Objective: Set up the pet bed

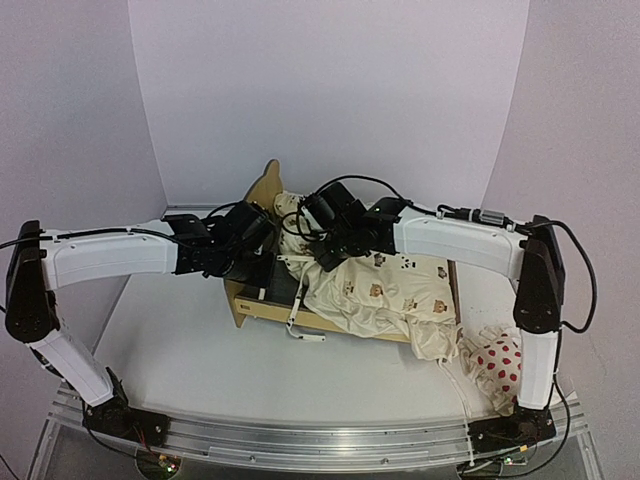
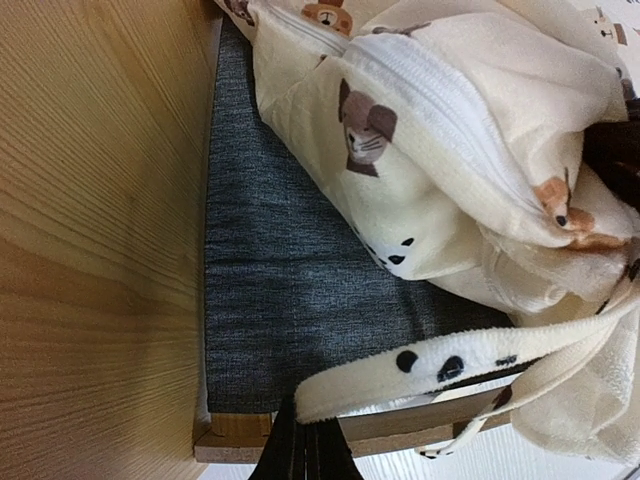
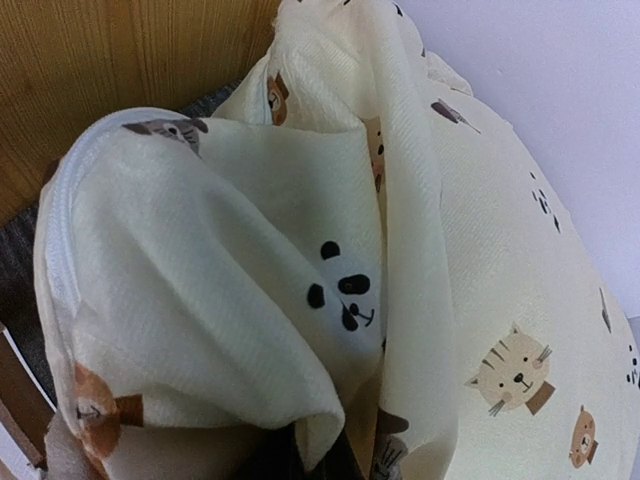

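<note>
The plywood pet bed (image 1: 262, 310) stands mid-table, its scalloped headboard (image 1: 266, 186) at the left. Its dark grey base (image 2: 290, 270) lies partly bare beside the headboard (image 2: 100, 250). The cream animal-print cushion (image 1: 385, 290) lies bunched over the bed and spills off the right end. My left gripper (image 1: 266, 268) is low over the bare base, shut on the end of a cushion tie (image 2: 470, 355); its fingertips (image 2: 290, 450) show at the bottom edge. My right gripper (image 1: 318, 254) holds the cushion's (image 3: 250, 260) left edge lifted; its fingers are mostly hidden under the fabric.
A small white red-dotted pillow (image 1: 497, 366) lies on the table at the front right, by the right arm's base. Another loose tie (image 1: 300, 325) hangs over the bed's front rail (image 2: 400, 430). Purple walls close in the back and sides.
</note>
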### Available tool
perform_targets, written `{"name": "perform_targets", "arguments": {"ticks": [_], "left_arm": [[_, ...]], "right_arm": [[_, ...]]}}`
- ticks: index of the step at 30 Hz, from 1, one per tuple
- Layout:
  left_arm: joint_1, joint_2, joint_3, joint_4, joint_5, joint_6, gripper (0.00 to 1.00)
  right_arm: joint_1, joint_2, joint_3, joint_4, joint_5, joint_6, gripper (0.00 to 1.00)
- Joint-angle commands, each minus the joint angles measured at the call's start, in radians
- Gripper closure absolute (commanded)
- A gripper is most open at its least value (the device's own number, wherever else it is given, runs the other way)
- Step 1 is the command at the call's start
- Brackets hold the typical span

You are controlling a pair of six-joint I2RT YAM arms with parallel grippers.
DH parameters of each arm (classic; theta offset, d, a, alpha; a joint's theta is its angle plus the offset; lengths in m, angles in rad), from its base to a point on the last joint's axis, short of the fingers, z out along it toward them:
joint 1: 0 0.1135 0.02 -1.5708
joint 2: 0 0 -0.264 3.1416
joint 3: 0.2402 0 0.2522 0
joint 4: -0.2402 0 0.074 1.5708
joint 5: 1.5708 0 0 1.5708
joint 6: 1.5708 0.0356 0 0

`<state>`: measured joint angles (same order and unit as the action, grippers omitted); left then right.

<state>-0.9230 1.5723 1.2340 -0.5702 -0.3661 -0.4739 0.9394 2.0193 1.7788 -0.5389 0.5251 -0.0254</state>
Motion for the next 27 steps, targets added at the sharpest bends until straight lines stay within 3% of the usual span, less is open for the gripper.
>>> {"name": "perform_targets", "arguments": {"ticks": [1,5,13,17,27], "left_arm": [[0.013,-0.001,-0.021,-0.001,0.019,-0.030,1.00],[0.013,-0.001,-0.014,-0.040,0.043,-0.052,0.94],[-0.007,-0.089,0.002,-0.061,0.173,-0.055,0.63],[-0.034,-0.146,0.028,-0.087,0.190,-0.052,0.53],[-0.045,-0.292,0.065,-0.250,-0.098,-0.091,0.23]], "right_arm": [[-0.009,0.050,0.051,-0.032,0.025,0.014,1.00],[-0.009,0.072,0.071,-0.036,0.033,0.015,1.00],[-0.009,0.072,0.083,-0.054,0.133,0.005,1.00],[-0.008,0.075,0.084,-0.055,0.094,0.014,1.00],[-0.007,0.119,0.100,-0.059,-0.036,0.053,1.00]]}}
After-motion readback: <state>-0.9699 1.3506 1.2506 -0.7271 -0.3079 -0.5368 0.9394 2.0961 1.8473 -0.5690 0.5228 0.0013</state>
